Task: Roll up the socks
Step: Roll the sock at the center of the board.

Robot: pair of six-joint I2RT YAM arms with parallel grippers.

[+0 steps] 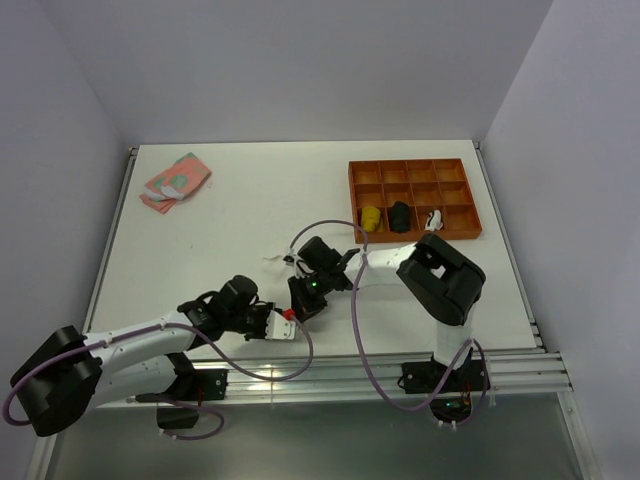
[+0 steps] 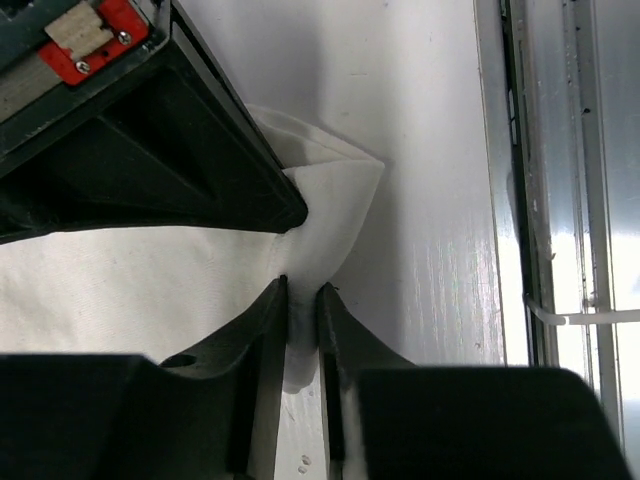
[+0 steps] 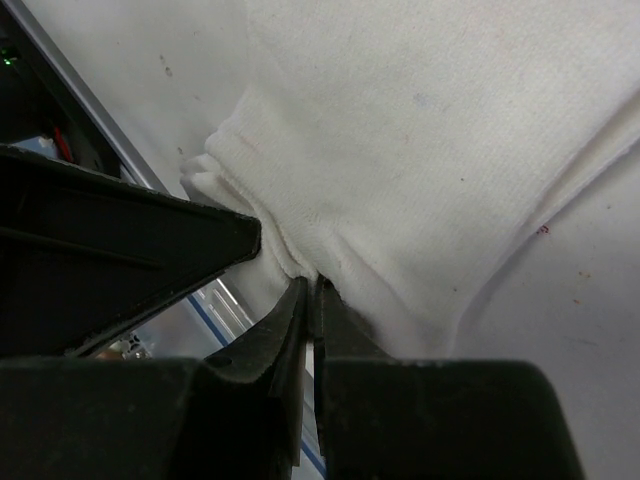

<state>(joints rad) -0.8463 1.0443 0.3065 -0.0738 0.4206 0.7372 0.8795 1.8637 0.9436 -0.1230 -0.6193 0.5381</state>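
Note:
A plain white sock (image 2: 150, 280) lies on the table near its front edge, pinched between both grippers. My left gripper (image 2: 302, 300) is shut on a fold of the sock's edge. My right gripper (image 3: 312, 290) is shut on the ribbed cuff of the same sock (image 3: 420, 150). In the top view the left gripper (image 1: 278, 325) and right gripper (image 1: 303, 303) meet tip to tip, and the sock is mostly hidden under them. The small white piece just behind them is cable ties on the right gripper.
An orange compartment tray (image 1: 415, 163) at the back right holds a yellow bundle (image 1: 370, 218), a black bundle (image 1: 400, 215) and a white-and-black bundle (image 1: 433, 219). A pink-and-green folded pair (image 1: 176, 181) lies at the back left. The table's metal front rail (image 2: 560, 200) is close.

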